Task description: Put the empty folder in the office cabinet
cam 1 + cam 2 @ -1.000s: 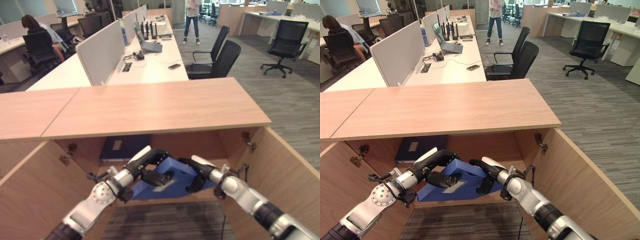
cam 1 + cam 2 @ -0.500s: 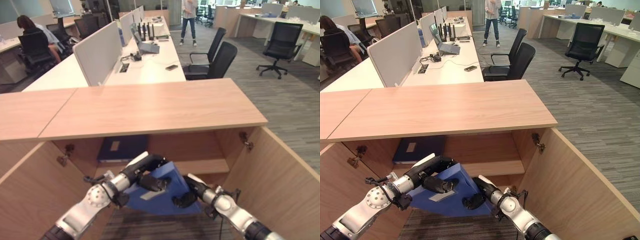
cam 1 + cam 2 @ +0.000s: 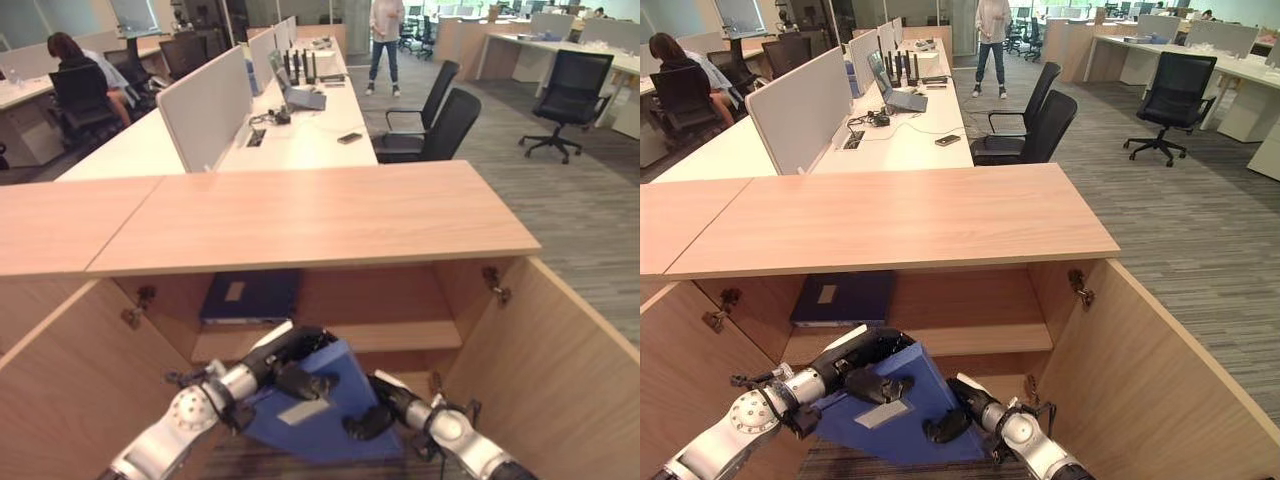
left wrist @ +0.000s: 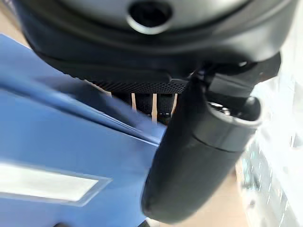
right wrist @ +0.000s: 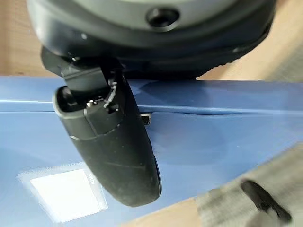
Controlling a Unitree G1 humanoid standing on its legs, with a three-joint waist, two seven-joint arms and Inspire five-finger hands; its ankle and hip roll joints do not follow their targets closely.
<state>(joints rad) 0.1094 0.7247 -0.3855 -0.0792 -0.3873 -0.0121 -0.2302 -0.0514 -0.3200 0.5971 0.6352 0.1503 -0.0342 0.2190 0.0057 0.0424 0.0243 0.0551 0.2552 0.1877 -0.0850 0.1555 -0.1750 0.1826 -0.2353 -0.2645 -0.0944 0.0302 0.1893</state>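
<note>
Before open cabinet [image 3: 560,330], both hands' fingers clamp blue folder [image 3: 320,415]; one finger of each visible on its front

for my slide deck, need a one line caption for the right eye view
Both hands, left hand and right hand, grip a blue folder before the open wooden cabinet.

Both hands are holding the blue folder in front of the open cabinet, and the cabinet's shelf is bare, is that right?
Not quite. Both the left hand and right hand do hold the blue folder before the open cabinet, but the shelf already has a dark blue folder lying on it, as the right eye view shows.
</note>
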